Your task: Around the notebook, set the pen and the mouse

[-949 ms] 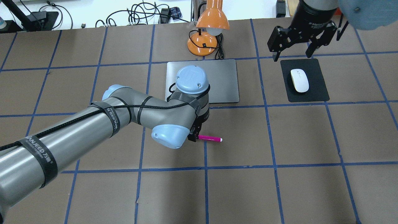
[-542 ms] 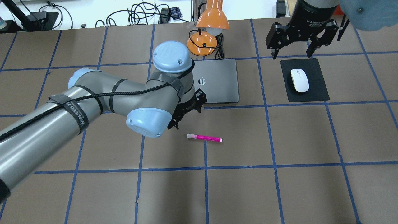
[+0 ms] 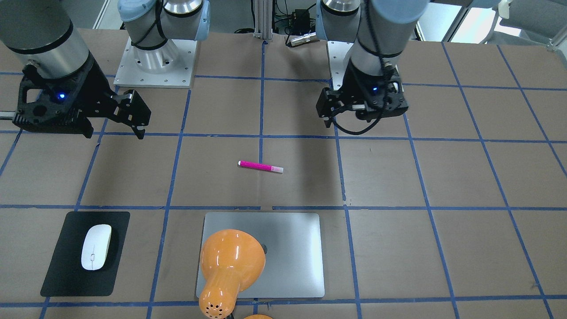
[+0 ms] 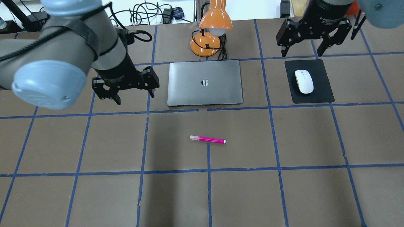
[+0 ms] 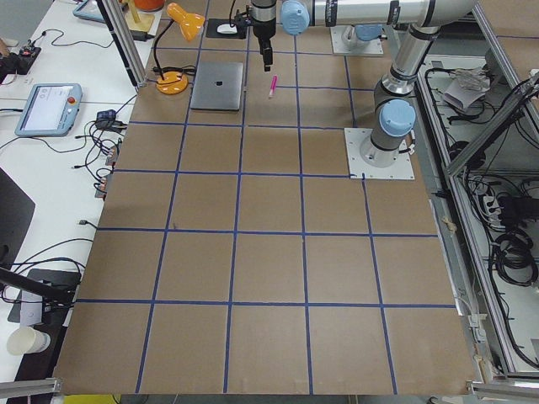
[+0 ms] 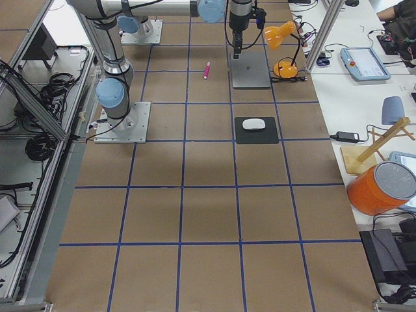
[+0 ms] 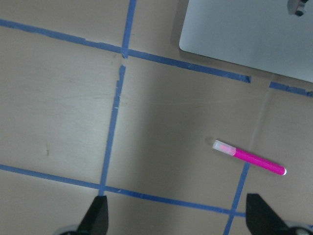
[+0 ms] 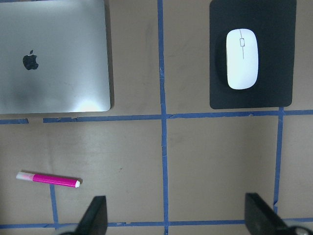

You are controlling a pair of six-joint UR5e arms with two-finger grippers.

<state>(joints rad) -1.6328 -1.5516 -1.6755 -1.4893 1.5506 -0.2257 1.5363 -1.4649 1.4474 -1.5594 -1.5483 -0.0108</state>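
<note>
The magenta pen (image 4: 207,139) lies flat on the brown table, on the near side of the notebook (image 4: 221,91), a closed silver-grey slab. On a black mat (image 4: 325,94) to the notebook's right rests the white mouse (image 4: 304,81). My left gripper (image 4: 135,97) hangs open and empty just left of the notebook, well above the table. Its wrist view shows the pen (image 7: 249,157) and a notebook corner (image 7: 249,34). Behind the mat my right gripper (image 4: 302,53) hovers open and empty, looking down on the mouse (image 8: 242,58) and the pen (image 8: 48,178).
An orange desk lamp (image 4: 214,19) stands behind the notebook, with its base (image 4: 205,44) and cord close to the notebook's far edge. Its shade (image 3: 230,261) overhangs the notebook in the front view. Blue tape lines grid the table. Cables lie beyond the far edge.
My left gripper has come off the pen's left end, risen and swung left to beside the notebook. The pen has stayed put. The right gripper has barely moved.
</note>
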